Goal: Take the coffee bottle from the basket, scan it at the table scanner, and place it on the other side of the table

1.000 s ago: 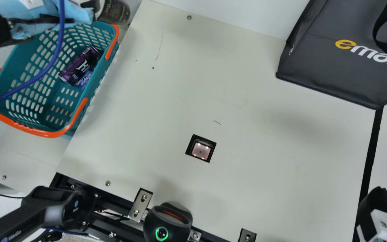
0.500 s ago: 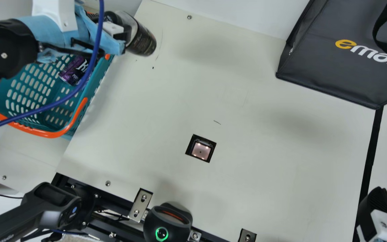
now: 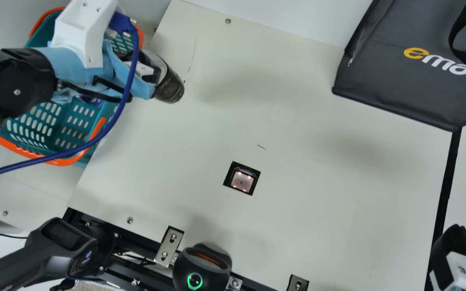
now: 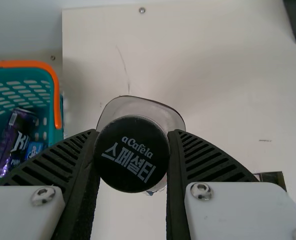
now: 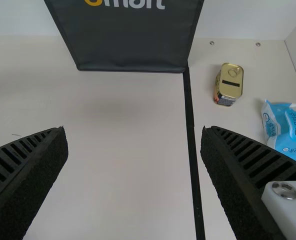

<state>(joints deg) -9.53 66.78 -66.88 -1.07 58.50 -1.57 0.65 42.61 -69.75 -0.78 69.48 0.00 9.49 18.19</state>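
Cream counter (image 3: 318, 226), pale wall bhnd, w/ teal basket (image 3: 57, 135) along its L side & dark bag (image 3: 399, 76) at far R. Coffee bottle (image 3: 169, 87) is w/ L end effector (image 3: 152, 76), tilted, over the counter's basket-side edge; its base touches nothing. L wrist view: L end effector (image 4: 133, 155) is grasping the bottle by its blk cap, one ribbed finger pressed to each side. R end effector (image 3: 455, 248) is at the lower R of main view, nr the blk tape (image 3: 445, 194) that runs from the bag's corner. R wrist view: R end effector (image 5: 134, 130) is released, fingers wide apart, tape passing btwn them. Scanner (image 3: 242, 180) sits flush in the counter, lit, well apart from bottle. In the basket: purple can (image 4: 13, 145) w/ sm. blue pack (image 4: 35, 149) just beside it. Past the tape, i.e. other side from scanner: gold-lidded tin (image 5: 229, 82) & blue/wht pouch (image 5: 288, 130), apart but nr each other. Blk device (image 3: 202, 268) w/ grn ring at counter's nr edge; blue cable (image 3: 103, 135) hangs across basket.
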